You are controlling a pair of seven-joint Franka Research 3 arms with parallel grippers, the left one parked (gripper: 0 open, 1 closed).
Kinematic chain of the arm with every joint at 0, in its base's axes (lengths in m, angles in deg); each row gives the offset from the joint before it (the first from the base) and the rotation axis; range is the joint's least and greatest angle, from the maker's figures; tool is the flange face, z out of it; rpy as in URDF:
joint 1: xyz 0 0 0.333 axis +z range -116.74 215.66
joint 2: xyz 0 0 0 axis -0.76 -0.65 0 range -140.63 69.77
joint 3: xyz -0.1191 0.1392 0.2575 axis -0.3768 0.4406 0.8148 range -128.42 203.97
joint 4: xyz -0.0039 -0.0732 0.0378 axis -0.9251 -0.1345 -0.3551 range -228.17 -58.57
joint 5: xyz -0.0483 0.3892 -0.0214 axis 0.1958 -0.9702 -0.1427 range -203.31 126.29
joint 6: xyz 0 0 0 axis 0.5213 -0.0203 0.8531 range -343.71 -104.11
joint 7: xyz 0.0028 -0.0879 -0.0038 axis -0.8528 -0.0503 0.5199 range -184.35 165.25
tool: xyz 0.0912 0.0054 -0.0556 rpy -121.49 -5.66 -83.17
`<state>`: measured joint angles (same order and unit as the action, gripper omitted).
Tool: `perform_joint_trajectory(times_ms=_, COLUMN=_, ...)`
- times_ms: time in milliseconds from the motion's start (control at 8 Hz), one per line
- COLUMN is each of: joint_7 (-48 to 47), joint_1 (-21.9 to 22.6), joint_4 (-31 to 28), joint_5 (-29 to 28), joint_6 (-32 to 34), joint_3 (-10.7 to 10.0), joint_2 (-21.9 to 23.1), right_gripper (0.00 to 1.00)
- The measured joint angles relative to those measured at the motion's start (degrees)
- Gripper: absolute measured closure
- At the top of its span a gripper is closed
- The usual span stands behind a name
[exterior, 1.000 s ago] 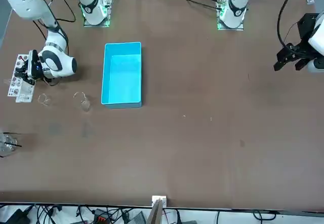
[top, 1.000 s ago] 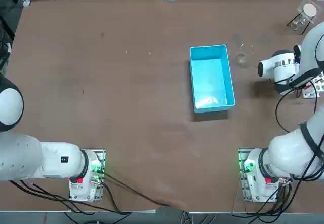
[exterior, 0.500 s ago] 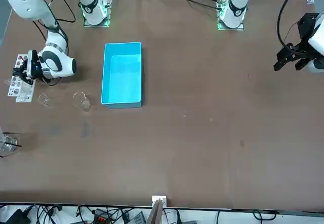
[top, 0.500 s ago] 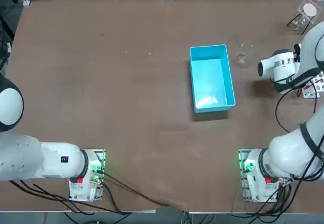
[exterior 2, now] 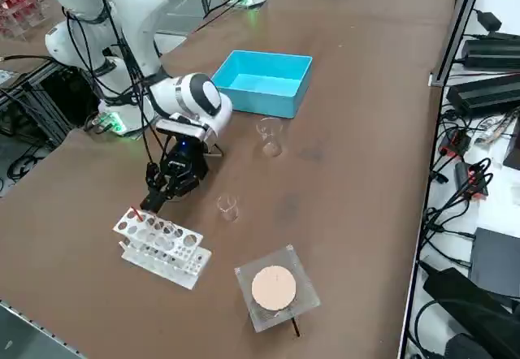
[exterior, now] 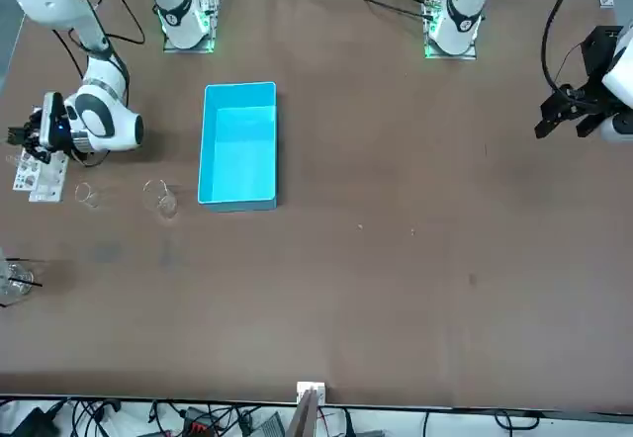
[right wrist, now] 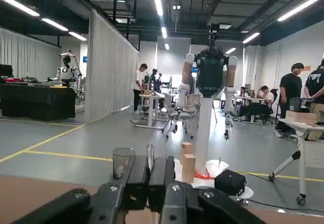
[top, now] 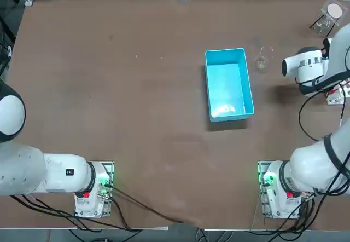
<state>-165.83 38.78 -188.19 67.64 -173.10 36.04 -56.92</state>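
Table: broad brown tabletop (top: 136, 88), bare over most of its width; the loose things all sit in the robot's right half

Tray: light blue rectangular plastic tray (top: 227, 78), open-topped, near the middle and well apart from the gripper

Rack: white plastic test-tube rack (exterior 2: 162, 245) at the table's right edge, lying flat with its holes facing up, just below the gripper

Stand: square gauze with a round tan centre, on a black-legged stand over a glass vessel, farther from the robot's base than the rack, near it but not touching

Gripper: right gripper (exterior 2: 157, 195) points level above the rack's end nearest the arm; its fingers (right wrist: 136, 176) are drawn almost together and appear to pinch a slim tube

Beakers: taller clear glass beaker (exterior 2: 270, 137) stands near the tray's far right corner; smaller clear glass beaker (exterior 2: 227, 207) stands between it and the rack, close to the gripper; both are upright

Tube: slim clear glass tube (right wrist: 150, 155), separate from the thin red thing standing in the rack in the right side view; whether its tip sits in a hole I cannot tell

Handling: as I judge it, the tube should travel along the hole's own line, slowly; a sideways pull could bind it and drag or tip the light rack. The grip should be firm but not crushing on glass, and the wrist kept off the smaller beaker
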Motion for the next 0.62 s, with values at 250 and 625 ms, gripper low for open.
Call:
perform_joint_trajectory(times_ms=250, joint_7=2.39, joint_1=0.0, joint_4=-0.23, joint_5=-0.18, joint_6=-0.05, joint_3=0.0, joint_2=4.03, right_gripper=0.96)
perform_joint_trajectory(times_ms=625, joint_7=14.81, joint_1=1.02, joint_4=-0.45, joint_5=-4.92, joint_6=-1.24, joint_3=0.07, joint_2=11.55, right_gripper=0.96)
